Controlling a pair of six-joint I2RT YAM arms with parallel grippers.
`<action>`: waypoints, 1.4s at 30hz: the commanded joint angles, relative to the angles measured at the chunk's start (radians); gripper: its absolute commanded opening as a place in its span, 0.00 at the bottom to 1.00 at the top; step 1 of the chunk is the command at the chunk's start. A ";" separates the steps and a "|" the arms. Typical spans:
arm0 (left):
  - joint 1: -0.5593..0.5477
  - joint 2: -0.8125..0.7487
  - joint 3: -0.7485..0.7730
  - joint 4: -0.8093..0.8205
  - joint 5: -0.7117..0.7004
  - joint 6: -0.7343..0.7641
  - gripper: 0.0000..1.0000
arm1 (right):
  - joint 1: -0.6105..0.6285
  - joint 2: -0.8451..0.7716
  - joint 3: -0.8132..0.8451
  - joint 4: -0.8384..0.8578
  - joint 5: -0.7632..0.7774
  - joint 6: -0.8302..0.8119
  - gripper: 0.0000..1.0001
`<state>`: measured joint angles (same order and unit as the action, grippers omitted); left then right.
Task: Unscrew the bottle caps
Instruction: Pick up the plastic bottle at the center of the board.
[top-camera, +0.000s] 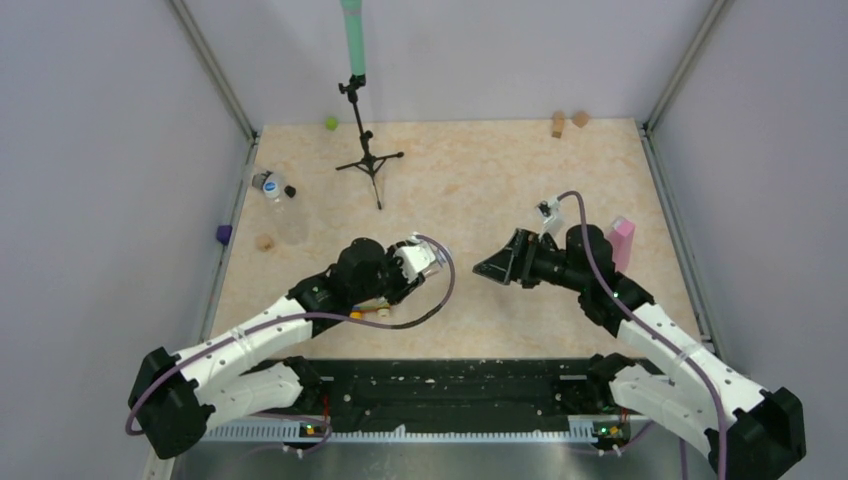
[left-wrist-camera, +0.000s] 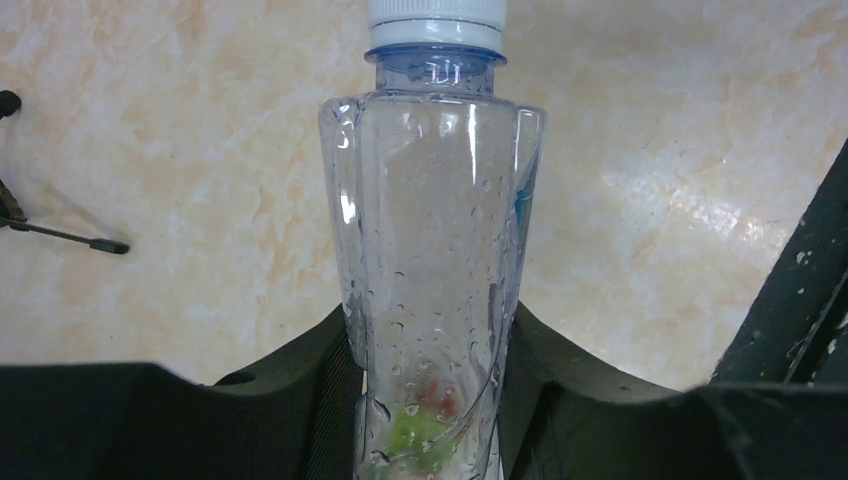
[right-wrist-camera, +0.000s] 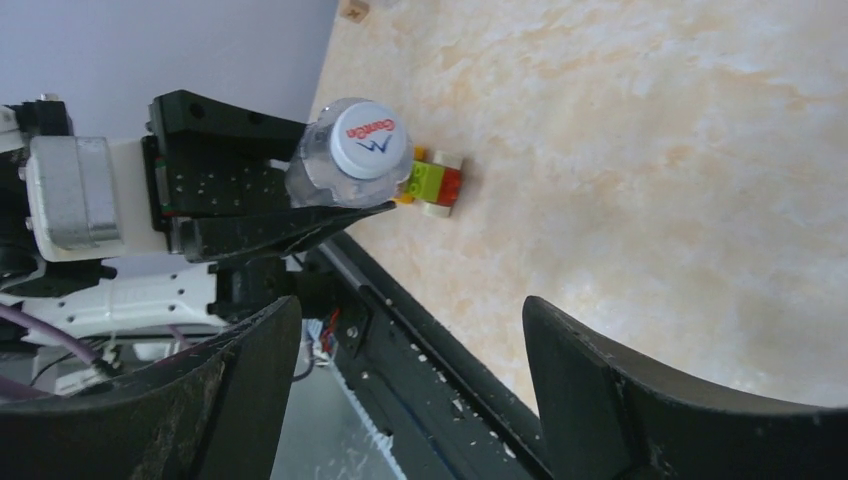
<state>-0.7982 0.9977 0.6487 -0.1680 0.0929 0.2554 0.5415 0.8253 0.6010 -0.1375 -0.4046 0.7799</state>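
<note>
A beige marbled table (top-camera: 470, 180) walled by pale grey panels carries two robot arms reaching in from its near edge. The left gripper (top-camera: 428, 256) is clamped on a clear plastic bottle (left-wrist-camera: 435, 250), its dark fingers (left-wrist-camera: 300, 400) pressing the lower body from both sides. Droplets bead the inside of the bottle. The right gripper (top-camera: 498, 262) sits just beside it, jaws spread wide and touching nothing, facing the bottle's top end-on. The white cap (right-wrist-camera: 368, 140), printed with a blue and red logo, is still on the neck and points straight toward the right wrist camera.

A second bottle (top-camera: 285, 208) stands upright near the left wall, well apart from both arms. Its cap is still on. A black tripod stand (top-camera: 370, 160) holding a green pole (top-camera: 352, 35) stands toward the far wall. A pink wedge (top-camera: 621, 243) rests near the right edge, beside the right arm's wrist.

Smaller pieces are scattered about: two tan blocks (top-camera: 568, 122) in the far right corner, a green ball (top-camera: 330, 124) at the far wall, a purple block (top-camera: 223, 234) and a tan block (top-camera: 264, 241) near the left edge, and a green, red and yellow toy block (right-wrist-camera: 432, 182) on the table under the held bottle
</note>
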 joint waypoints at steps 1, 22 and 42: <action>0.002 -0.018 0.017 0.001 0.079 0.200 0.17 | 0.004 0.026 -0.042 0.219 -0.157 0.062 0.76; 0.001 0.023 -0.047 0.072 0.230 0.419 0.10 | 0.003 0.258 -0.096 0.478 -0.277 0.125 0.58; 0.002 0.049 -0.022 0.046 0.270 0.403 0.07 | 0.004 0.377 -0.061 0.503 -0.342 0.097 0.41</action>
<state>-0.7971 1.0504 0.6060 -0.1520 0.3225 0.6601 0.5415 1.1759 0.5049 0.3222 -0.7250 0.8982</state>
